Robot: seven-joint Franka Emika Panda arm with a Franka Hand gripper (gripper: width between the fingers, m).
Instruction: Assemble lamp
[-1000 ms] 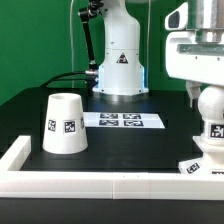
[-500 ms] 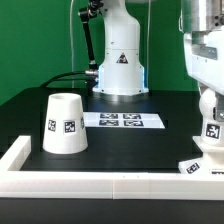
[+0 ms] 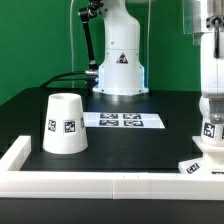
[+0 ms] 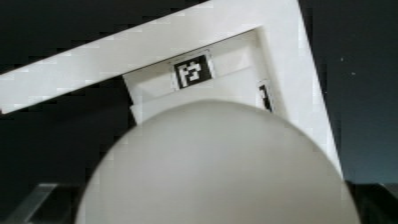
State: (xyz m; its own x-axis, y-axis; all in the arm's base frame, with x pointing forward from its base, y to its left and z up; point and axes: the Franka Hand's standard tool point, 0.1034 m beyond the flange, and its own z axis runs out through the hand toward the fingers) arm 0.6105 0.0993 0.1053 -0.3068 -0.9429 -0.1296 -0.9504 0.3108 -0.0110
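Black desk (image 3: pixel 30 105) carries everything, fenced along its front edge by a low white wall (image 3: pixel 100 182). At the back stands the tall white robot pedestal (image 3: pixel 120 65). On the exterior view's right the arm comes straight down, and its hand (image 3: pixel 210 96) sits over the top of the bulb (image 3: pixel 211 128). Whether its fingers are spread or pinching the bulb cannot be told. The shade (image 3: pixel 65 125) stands mouth-down on the exterior view's left, well apart from the other parts. The marker board (image 3: pixel 122 120) lies flat mid-desk. The base (image 3: pixel 200 166) sits low by the wall, just under the upright bulb. In the wrist view the blurred bulb (image 4: pixel 210 165) looms over the tagged base (image 4: pixel 205 88).
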